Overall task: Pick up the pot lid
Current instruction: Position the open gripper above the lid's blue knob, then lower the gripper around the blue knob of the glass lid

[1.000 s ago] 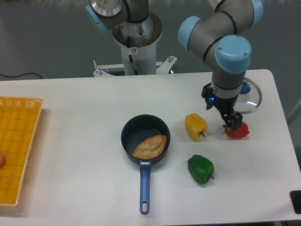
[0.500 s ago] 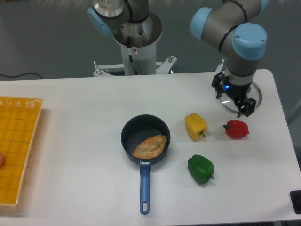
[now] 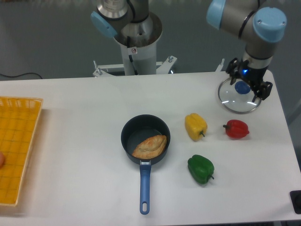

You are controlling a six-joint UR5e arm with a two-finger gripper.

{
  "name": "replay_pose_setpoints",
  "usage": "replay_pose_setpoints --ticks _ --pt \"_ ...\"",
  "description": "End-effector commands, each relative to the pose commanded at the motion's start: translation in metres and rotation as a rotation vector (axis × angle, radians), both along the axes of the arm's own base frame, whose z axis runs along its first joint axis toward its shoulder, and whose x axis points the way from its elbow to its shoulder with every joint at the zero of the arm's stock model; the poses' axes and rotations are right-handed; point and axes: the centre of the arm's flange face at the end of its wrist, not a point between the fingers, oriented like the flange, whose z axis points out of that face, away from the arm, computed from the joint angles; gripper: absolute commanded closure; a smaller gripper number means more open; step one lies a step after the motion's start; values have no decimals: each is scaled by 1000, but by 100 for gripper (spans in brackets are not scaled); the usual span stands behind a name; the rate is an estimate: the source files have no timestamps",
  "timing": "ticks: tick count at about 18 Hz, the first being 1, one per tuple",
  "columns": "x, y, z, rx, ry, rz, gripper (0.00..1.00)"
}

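White tabletop (image 3: pixel 75 150) stretched before us, a yellow crate (image 3: pixel 19 150) on its nine o'clock side. Taking the black pan (image 3: pixel 146 123) as the hub of our dial, we found the pot lid (image 3: pixel 229 100) out at two o'clock, lying flat with its blue knob (image 3: pixel 242 88) upward. The red pepper (image 3: pixel 237 129) sat near three, just beside the lid.

We took the lid for clear glass or plastic: stiff, rather light, probably slick across the dome and perhaps breakable if dropped. The knob looked the proper hold to us, small and firm, pinched squarely on opposite sides so that the disc would rise level. A grip on the rim would, we judged, let it tip or slide.

Our arm (image 3: pixel 225 14) reached in from the top of the view, and the gripper (image 3: pixel 249 79) hung above the knob, toward one o'clock of it, aslant to our camera. Its fingers (image 3: pixel 263 91) were spread wide, with nothing held between them. Whether they had come low enough to straddle the knob, we could not tell; a small centring move, any descent still needed and a gentle close seemed to be wanted.
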Motion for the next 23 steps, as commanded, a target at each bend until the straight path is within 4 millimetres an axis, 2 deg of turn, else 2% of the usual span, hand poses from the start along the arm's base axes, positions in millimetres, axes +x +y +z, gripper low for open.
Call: replay_pose_setpoints --ticks 2,5,12,15,23 --pt "-6 -20 -7 -3 -12 -55 0" --pt "-11 -37 -17 11 -30 -119 0" --pt "-14 -44 -58 15 -78 -194 0" --pt "-17 -42 -87 16 -83 -197 0" --pt "-11 -59 -102 18 -100 -161 0"
